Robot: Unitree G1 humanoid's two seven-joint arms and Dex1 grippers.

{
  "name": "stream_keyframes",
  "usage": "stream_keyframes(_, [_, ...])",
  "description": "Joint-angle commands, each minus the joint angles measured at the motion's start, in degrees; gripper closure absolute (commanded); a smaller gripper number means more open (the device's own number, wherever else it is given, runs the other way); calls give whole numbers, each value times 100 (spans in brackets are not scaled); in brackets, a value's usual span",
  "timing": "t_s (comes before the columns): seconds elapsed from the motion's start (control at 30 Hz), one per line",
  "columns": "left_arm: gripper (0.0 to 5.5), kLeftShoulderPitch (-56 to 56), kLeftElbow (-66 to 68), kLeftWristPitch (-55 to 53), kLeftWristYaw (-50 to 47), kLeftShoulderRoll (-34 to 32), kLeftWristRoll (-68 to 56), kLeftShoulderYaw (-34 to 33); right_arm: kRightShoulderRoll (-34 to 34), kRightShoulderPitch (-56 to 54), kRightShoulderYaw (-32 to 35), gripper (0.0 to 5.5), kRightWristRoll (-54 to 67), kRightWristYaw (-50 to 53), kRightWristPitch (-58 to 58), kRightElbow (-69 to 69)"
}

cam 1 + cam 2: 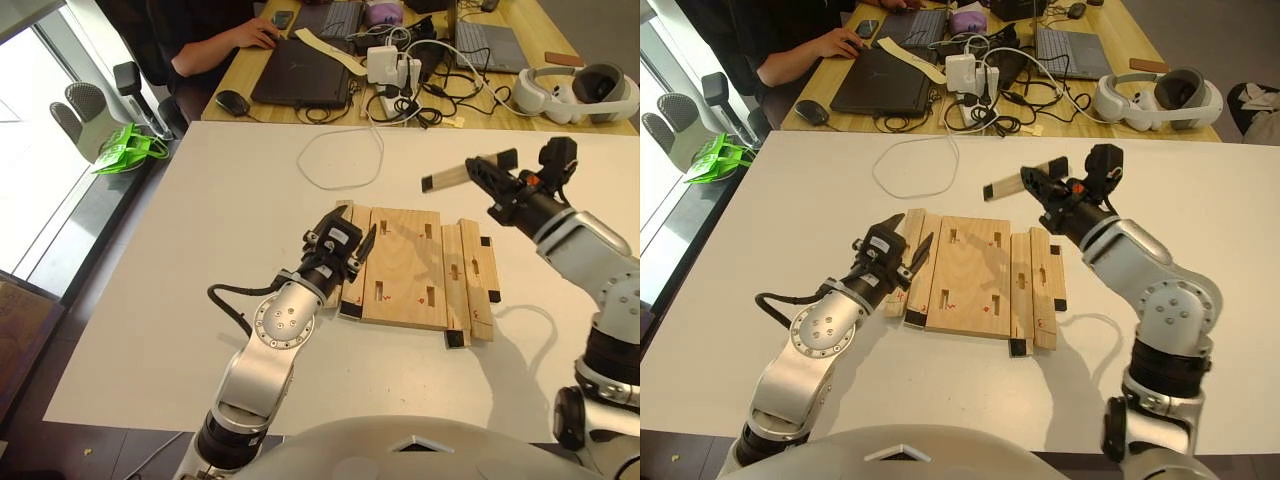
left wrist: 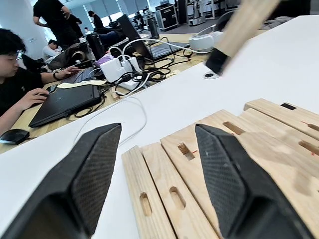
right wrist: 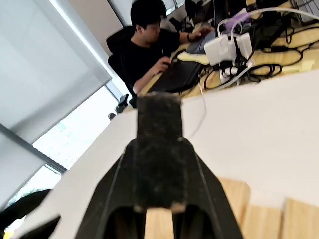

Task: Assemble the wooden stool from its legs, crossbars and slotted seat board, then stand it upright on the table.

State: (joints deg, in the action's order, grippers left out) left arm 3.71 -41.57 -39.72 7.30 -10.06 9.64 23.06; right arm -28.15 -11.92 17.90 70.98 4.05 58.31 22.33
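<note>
Your left claw (image 1: 355, 226) hangs with fingers apart just above two slotted strips (image 2: 167, 172), which lie against the left edge of the seat board (image 1: 405, 265). The board lies flat on the white counter (image 1: 200, 250). Two more wooden strips (image 1: 452, 245) touch its right edge. Farther right, your right claw (image 1: 495, 172) is clamped on a black-tipped wooden bar (image 1: 455, 177), held in the air over the counter.

White cable loop (image 1: 300, 160), black laptop (image 1: 300, 82), white headset (image 1: 545, 98)
</note>
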Motion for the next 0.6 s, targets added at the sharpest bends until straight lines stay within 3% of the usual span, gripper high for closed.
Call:
stream_keyframes(0.03, [277, 88, -82, -29, -323, 328, 73, -132, -688, 866, 641, 512, 552, 43, 633, 91])
stream_keyframes(0.3, [277, 144, -101, -5, -492, 531, 52, -121, -448, 1673, 904, 512, 1441, 1109, 470, 152])
stream_keyframes(0.43, [277, 127, -93, -10, -477, 534, 55, -117, -258, 1850, 776, 512, 2048, 2021, 105, 132])
stream_keyframes(0.6, [277, 117, -94, -10, -496, 536, 92, -88, -342, 1845, 528, 512, 2552, 2377, -213, 127])
